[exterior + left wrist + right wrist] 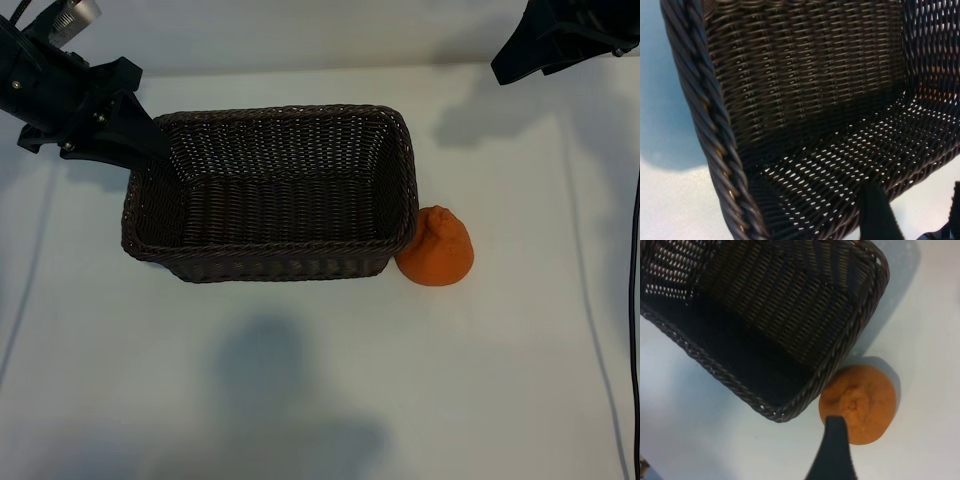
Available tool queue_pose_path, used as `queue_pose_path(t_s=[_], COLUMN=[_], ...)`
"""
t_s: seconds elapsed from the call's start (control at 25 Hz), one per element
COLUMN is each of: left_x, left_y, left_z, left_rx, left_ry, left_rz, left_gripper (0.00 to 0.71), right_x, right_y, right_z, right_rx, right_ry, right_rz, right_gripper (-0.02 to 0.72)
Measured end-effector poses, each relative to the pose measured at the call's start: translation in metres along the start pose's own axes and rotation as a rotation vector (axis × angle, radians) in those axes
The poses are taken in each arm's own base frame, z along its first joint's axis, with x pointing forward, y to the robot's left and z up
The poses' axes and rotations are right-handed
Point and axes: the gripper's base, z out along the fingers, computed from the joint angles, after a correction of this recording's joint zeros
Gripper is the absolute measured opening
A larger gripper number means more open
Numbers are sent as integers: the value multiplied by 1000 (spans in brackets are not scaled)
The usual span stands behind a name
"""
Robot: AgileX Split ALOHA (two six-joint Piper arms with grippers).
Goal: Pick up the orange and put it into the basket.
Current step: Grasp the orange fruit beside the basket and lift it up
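Observation:
The orange (pixel 436 247) lies on the white table against the basket's (pixel 400 170) right near corner, knob up. In the right wrist view the orange (pixel 865 400) sits below, beside the basket's corner (pixel 790 412), and one dark finger (pixel 837 452) of my right gripper hangs above its edge without touching it. The other finger is out of view. My right gripper (pixel 520 60) is high at the far right, open and empty. My left gripper (pixel 150 145) is at the basket's far left corner, its fingers (pixel 880 215) apart by the rim (pixel 715 130). The basket is empty.
The table is white. Shadows fall across its near middle (pixel 270 370). A black cable (pixel 634 300) hangs along the right edge.

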Motion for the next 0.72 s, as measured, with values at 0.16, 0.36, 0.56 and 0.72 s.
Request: queue_pose_path(t_s=[0.16, 0.36, 0.56, 0.72], left_x=[0, 0, 0, -1], left_y=[0, 0, 0, 0], left_z=[0, 0, 0, 0], left_rx=[0, -1, -2, -2], left_ry=[0, -4, -5, -7], left_rz=[0, 0, 0, 0], left_gripper=[403, 404, 404, 404], right_x=[2, 5, 5, 8], right_y=[-3, -11, -12, -12], right_z=[0, -1, -2, 1], right_rx=[38, 107, 114, 107], right_ry=[21, 54, 56, 67], right_rz=[-13, -4, 0, 8], right_gripper=[579, 579, 579, 579])
